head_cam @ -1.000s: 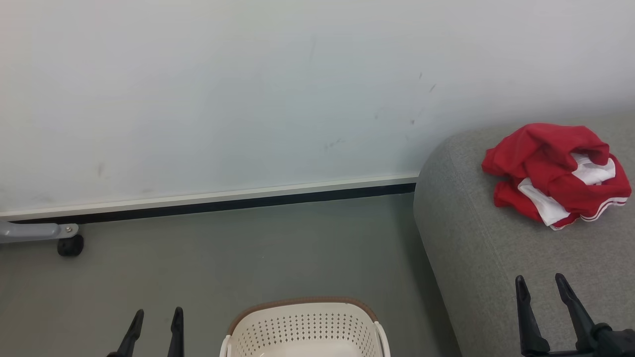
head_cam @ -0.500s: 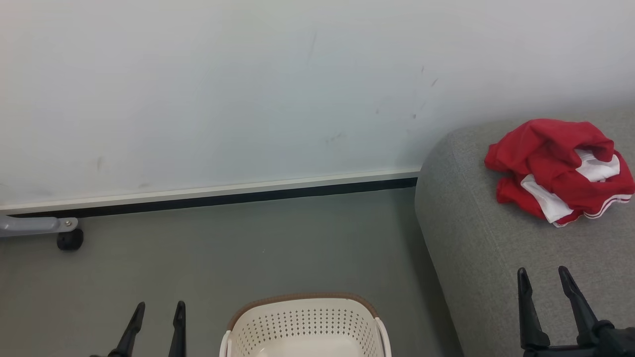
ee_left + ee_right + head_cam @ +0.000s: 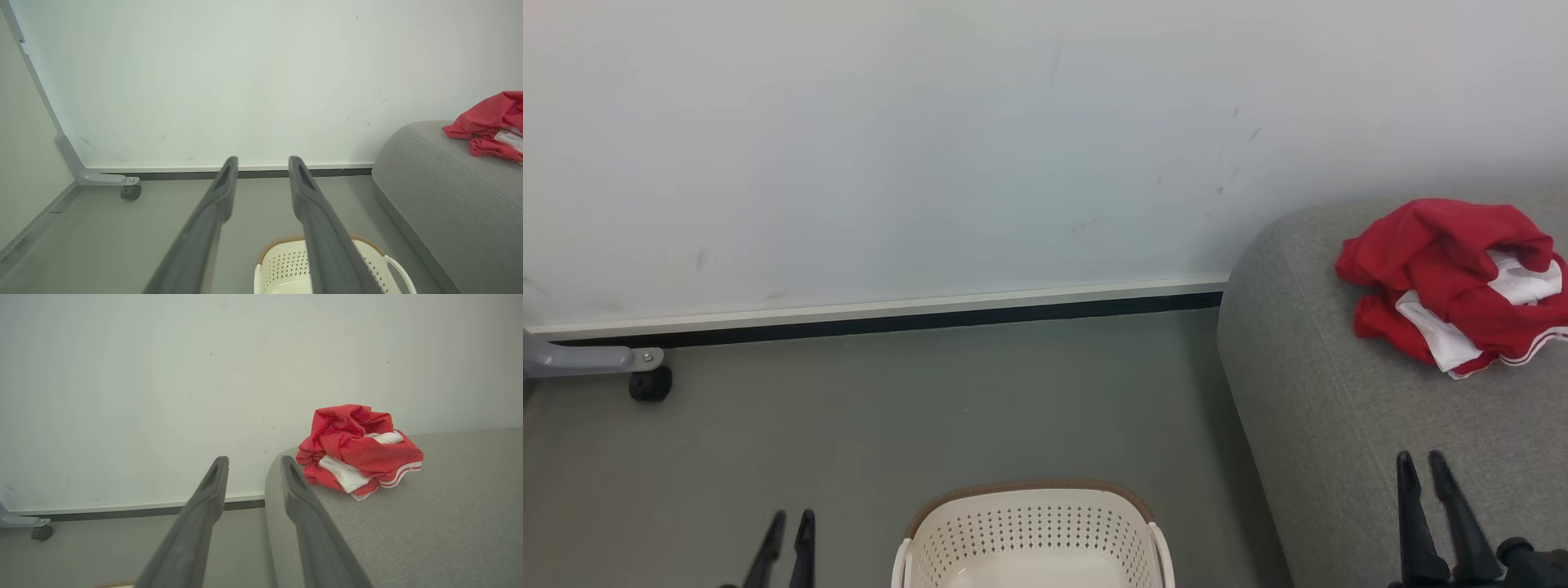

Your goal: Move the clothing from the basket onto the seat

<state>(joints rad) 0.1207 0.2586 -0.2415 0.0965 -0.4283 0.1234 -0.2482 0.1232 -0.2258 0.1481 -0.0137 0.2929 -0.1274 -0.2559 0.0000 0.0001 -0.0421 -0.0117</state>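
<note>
Head view: the basket (image 3: pixel 1029 531) stands on the grey floor (image 3: pixel 931 408), its brown rim, perforated cream wall and a patch of bare cream bottom in sight. To the right of the basket rises the rounded end of the seat (image 3: pixel 1339 408). The clothing (image 3: pixel 1454 286) lies on it in a crumpled red heap with white panels, beyond the basket and well apart from it. The left gripper (image 3: pixel 793 516) hangs over the floor just left of the basket, its two dark fingers a narrow gap apart and holding nothing. The right gripper (image 3: pixel 1419 457) is over the seat to the right of the basket, short of the clothing, its fingers likewise parted and empty. Far left of the basket a black castor (image 3: pixel 650 384) sits under a grey frame leg (image 3: pixel 588 359) against the white wall (image 3: pixel 931 147). The left wrist view adds that this leg turns upward along the wall, and shows the gripper (image 3: pixel 263 160) above the basket (image 3: pixel 282 265), with the clothing (image 3: pixel 486 122) cut by the frame edge. The right wrist view, past its gripper (image 3: pixel 253 458), gives the clothing (image 3: pixel 355 449) whole, with its white-striped trim clear, on the seat (image 3: pixel 429 531).
</note>
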